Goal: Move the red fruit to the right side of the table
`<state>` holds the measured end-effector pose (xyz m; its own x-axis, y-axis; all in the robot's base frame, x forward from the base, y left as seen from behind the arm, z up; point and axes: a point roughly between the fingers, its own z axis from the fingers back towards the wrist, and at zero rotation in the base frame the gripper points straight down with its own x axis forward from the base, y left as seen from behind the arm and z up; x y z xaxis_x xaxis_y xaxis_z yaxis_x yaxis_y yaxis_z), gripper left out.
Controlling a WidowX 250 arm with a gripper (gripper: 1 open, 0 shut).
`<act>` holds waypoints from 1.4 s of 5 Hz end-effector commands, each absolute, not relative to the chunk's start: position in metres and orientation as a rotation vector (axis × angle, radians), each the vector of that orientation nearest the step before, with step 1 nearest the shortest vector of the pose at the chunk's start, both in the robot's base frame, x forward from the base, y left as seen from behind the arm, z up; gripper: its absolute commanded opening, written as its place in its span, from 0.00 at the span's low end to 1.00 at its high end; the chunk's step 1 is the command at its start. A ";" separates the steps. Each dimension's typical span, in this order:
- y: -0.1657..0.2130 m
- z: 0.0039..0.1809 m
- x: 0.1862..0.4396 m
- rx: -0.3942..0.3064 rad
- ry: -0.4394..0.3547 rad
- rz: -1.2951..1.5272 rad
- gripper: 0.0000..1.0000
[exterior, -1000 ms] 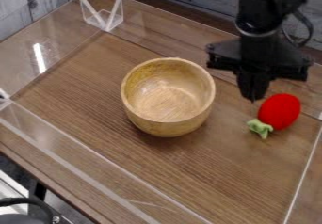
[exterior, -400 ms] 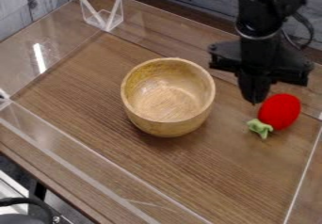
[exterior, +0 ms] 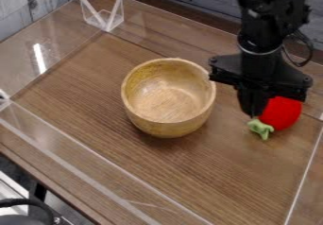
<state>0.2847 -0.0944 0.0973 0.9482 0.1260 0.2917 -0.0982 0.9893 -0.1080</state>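
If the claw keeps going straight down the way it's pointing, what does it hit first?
Most likely the red fruit: the shut claw points steeply down at its left edge. From this one view depth is unclear, so it may instead meet the bare table between the fruit and the wooden bowl.

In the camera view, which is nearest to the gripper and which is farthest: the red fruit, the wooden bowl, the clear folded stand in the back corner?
From the gripper:
1. Red fruit, just at its right, on the table's right side.
2. Wooden bowl, to its left, mid-table.
3. Clear stand, far back left corner.
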 end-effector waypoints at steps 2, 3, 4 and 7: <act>-0.078 0.138 0.282 -0.117 -0.348 0.072 0.00; -0.074 0.142 0.293 -0.118 -0.344 0.012 0.00; -0.080 0.120 0.296 -0.110 -0.329 0.003 1.00; -0.101 0.087 0.312 -0.084 -0.308 -0.009 0.00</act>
<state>0.3038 -0.0971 0.0727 0.9662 0.0102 0.2577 0.0082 0.9975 -0.0703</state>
